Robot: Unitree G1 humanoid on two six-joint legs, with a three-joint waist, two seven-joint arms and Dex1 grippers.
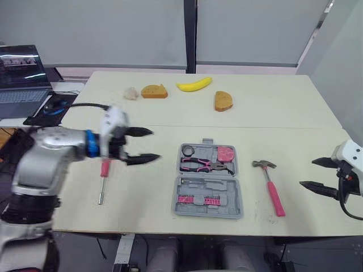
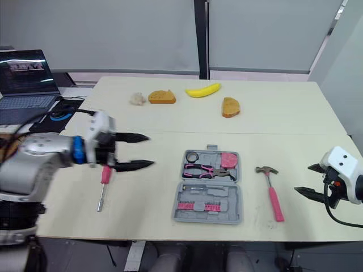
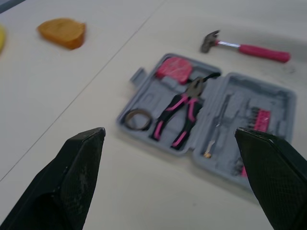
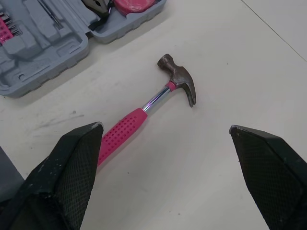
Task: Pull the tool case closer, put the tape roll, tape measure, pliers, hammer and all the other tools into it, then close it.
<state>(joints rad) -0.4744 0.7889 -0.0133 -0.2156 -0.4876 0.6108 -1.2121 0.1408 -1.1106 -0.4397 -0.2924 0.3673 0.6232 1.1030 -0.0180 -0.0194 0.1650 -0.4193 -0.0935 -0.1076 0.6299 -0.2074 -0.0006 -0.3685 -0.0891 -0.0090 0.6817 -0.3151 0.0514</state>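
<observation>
The grey tool case (image 1: 229, 195) lies open near the table's front edge. A dark tape roll (image 1: 188, 151), a pink tape measure (image 1: 226, 153) and pink-handled pliers (image 1: 201, 165) rest in its far half, and pink bits (image 1: 197, 199) in its near half. To the case's right, a pink-handled hammer (image 1: 269, 178) lies on the table. On the other side is a pink-handled screwdriver (image 1: 104, 180). My left gripper (image 1: 154, 145) hovers open between screwdriver and case, holding nothing. My right gripper (image 1: 307, 173) is open and empty, right of the hammer (image 4: 158, 103).
A banana (image 1: 194, 84), two bread pieces (image 1: 154, 91) (image 1: 223, 101) and a small pale lump (image 1: 131, 93) lie at the table's far side. A laptop (image 1: 21, 73) sits on a side surface at far left. The table's front edge (image 1: 198, 226) is close in front of the case.
</observation>
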